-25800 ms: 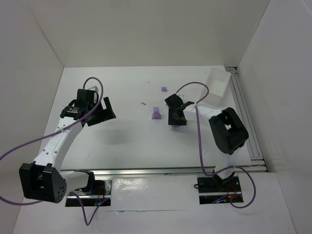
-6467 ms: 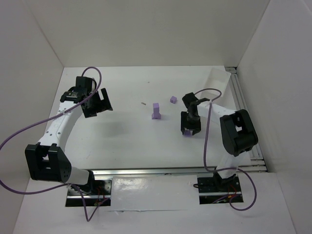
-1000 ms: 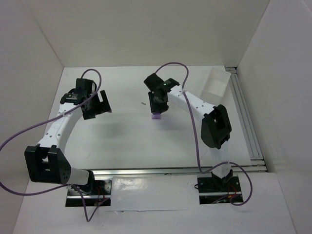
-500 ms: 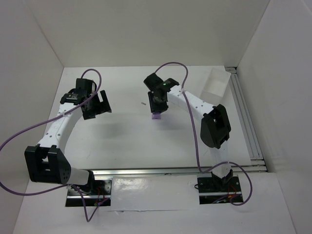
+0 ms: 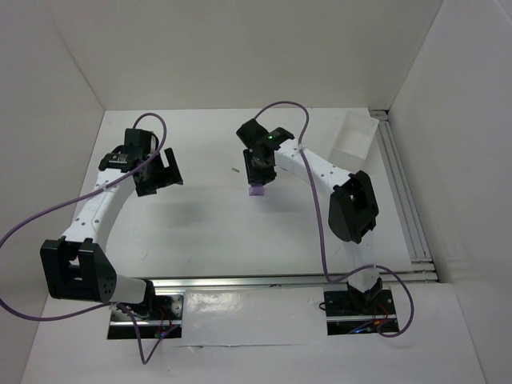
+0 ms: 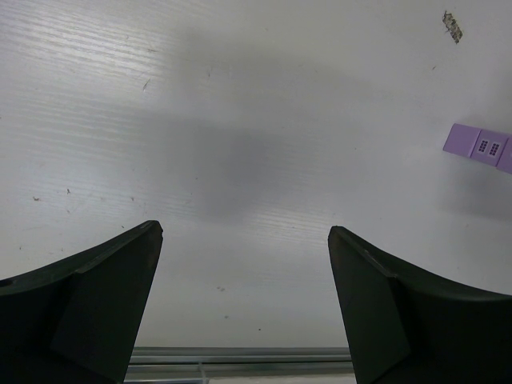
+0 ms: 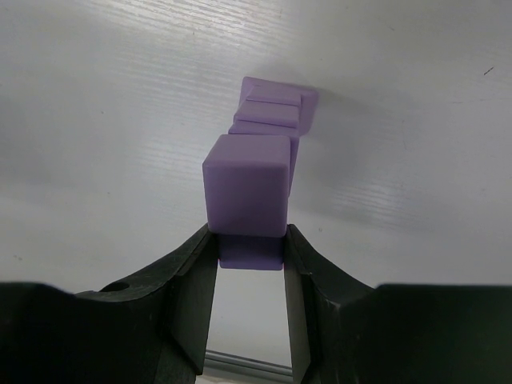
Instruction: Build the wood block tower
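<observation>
Pinching wood block btwn its jaws, right gripper; tower just beyond. Left gripper jaws wide apart.

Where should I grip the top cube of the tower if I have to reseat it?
Pinch the top cube by its two opposite flat side faces, coming straight down from above as the right gripper does; the tower below is narrow, so a sideways approach would likely topple it.
</observation>
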Tool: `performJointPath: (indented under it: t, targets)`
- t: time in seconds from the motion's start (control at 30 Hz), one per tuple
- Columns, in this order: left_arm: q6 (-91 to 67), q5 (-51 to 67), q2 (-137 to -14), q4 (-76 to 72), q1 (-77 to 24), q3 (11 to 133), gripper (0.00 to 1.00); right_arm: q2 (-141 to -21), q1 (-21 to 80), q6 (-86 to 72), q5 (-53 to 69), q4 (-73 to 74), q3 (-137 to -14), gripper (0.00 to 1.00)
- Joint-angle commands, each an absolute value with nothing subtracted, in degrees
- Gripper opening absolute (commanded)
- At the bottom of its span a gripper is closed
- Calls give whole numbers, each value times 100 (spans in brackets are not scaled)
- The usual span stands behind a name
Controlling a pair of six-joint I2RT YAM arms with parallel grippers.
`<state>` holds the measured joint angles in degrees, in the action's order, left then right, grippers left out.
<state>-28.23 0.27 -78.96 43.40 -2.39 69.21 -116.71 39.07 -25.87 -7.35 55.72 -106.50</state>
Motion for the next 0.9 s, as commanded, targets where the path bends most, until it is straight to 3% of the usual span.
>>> performJointPath:
  t: [0.0,0.27,0.43,0.87]
  targets:
    - [-2725,18,-7822,4280,-211,6961,98,-11654,3876,-2540,-835,5633,-10820,27]
    - [-2725,18,-7822,4280,-211,6961,98,-10934,3876,-2540,-1124,6116,-10608,27]
    - [-2725,70,-7822,4280,-211,6961,98,-10863,3876,-2540,-1309,6267,-11135,27]
    - [-2725,-44,-7717,4280,-211,6908,98,-11786,3762,-2382,-1047,6144,-12331,27]
